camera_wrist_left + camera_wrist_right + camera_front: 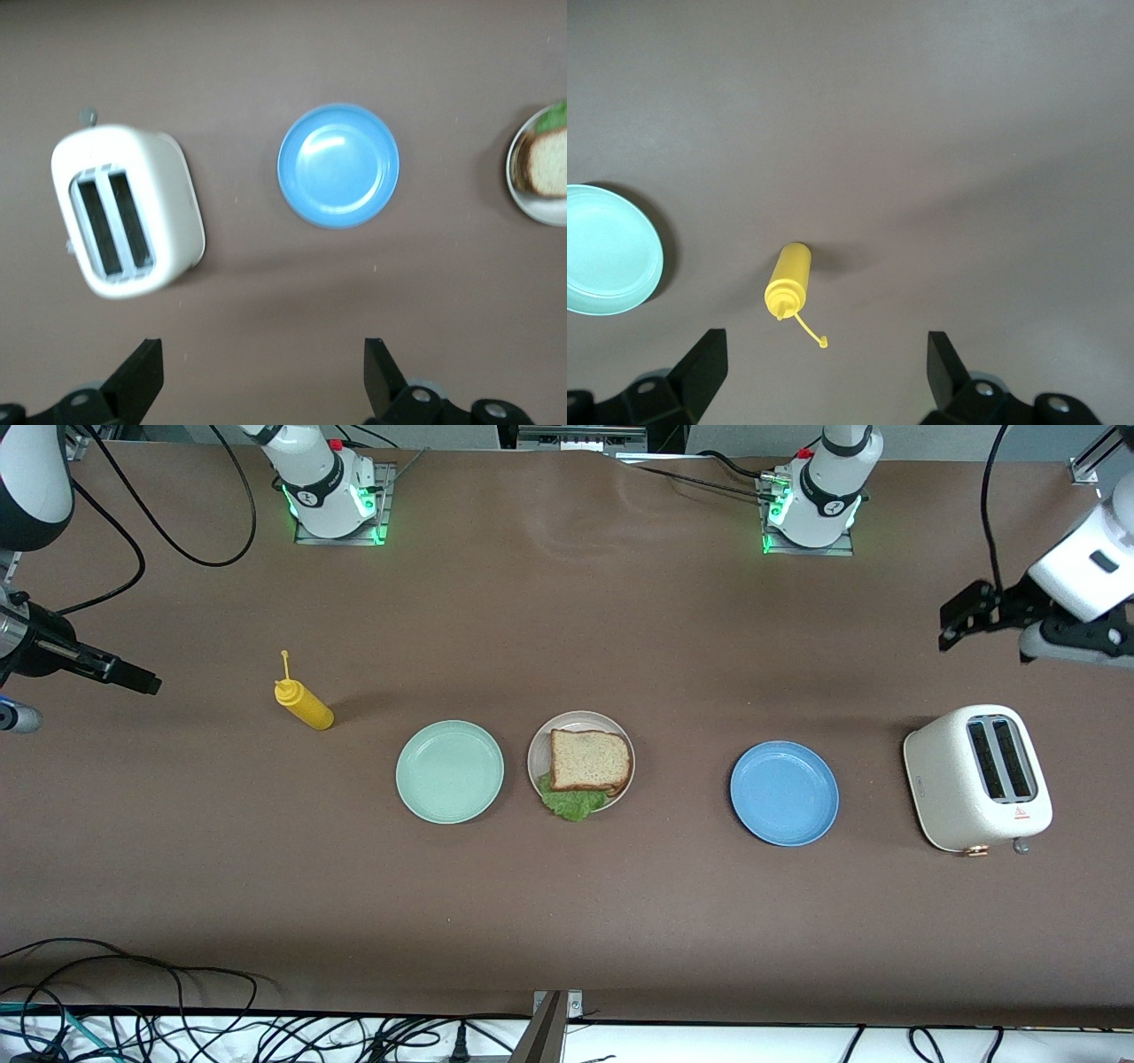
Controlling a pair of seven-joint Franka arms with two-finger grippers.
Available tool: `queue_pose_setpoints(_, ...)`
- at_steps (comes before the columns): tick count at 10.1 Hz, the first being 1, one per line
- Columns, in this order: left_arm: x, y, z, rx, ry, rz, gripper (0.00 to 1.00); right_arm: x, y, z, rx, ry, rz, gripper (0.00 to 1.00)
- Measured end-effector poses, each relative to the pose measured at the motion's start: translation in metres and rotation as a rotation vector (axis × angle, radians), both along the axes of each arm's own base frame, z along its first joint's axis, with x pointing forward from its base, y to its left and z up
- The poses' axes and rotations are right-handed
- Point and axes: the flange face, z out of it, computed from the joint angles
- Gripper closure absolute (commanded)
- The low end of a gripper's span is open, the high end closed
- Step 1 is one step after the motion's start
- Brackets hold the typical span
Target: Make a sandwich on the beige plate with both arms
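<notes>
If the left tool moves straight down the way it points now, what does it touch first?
Probably bare table. The left tool, open and empty, looks down on brown surface between the toaster and the blue plate; height is unclear.

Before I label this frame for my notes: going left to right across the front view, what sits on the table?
Yellow squeeze bottle → mint green plate → beige plate carrying the sandwich → blue plate → white toaster.
</notes>
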Motion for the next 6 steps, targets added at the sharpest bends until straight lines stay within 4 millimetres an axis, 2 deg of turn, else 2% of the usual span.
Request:
queue_pose_setpoints(3,-0.018,0.02,0.013,0.003,0.032,0.044,0.0,0.0,0.0,0.0,0.0,0.0,0.0,0.0)
queue_pose_setpoints(6,-0.021,0.014,0.017,0.007,0.024,0.079,0.0,0.0,0.0,0.0,0.0,0.0,0.0,0.0)
